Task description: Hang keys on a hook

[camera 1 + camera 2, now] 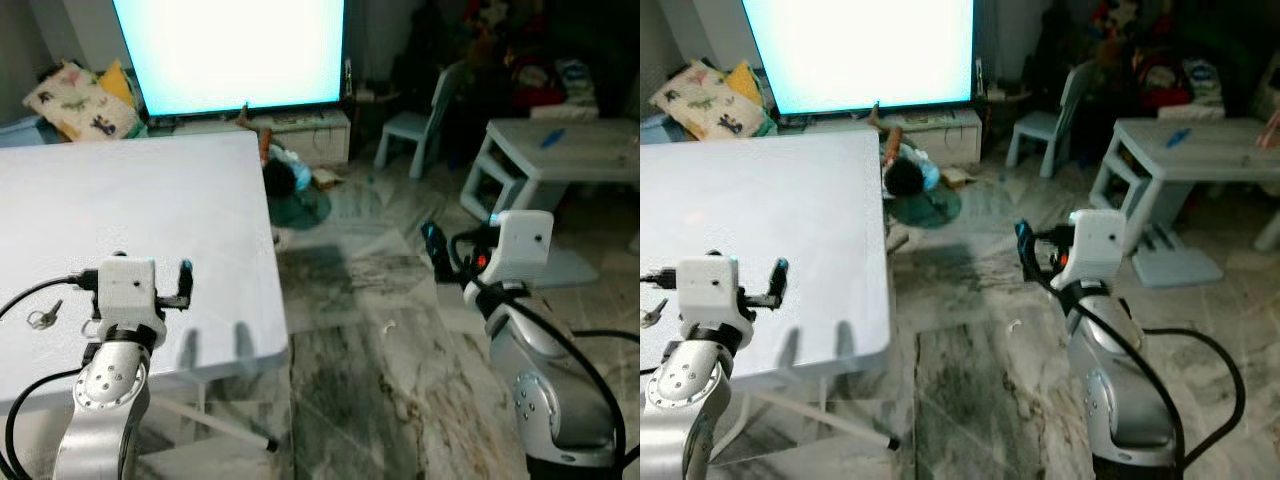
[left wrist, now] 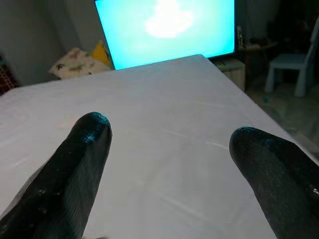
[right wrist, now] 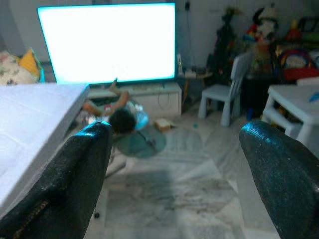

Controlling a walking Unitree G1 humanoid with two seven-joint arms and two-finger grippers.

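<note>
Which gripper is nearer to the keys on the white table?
Left. The left gripper hovers over the white table just beside the keys; the right gripper hangs over the floor, off the table.

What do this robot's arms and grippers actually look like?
Both arms are silver metal with rounded joints and black cables looping alongside. Each wrist carries a boxy white housing. The left gripper and right gripper each have two long, rounded black fingers with a slightly textured surface.

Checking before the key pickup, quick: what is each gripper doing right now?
Left gripper: open, empty, over the white table, keys lying beside it.
Right gripper: open, empty, over the floor.
</note>
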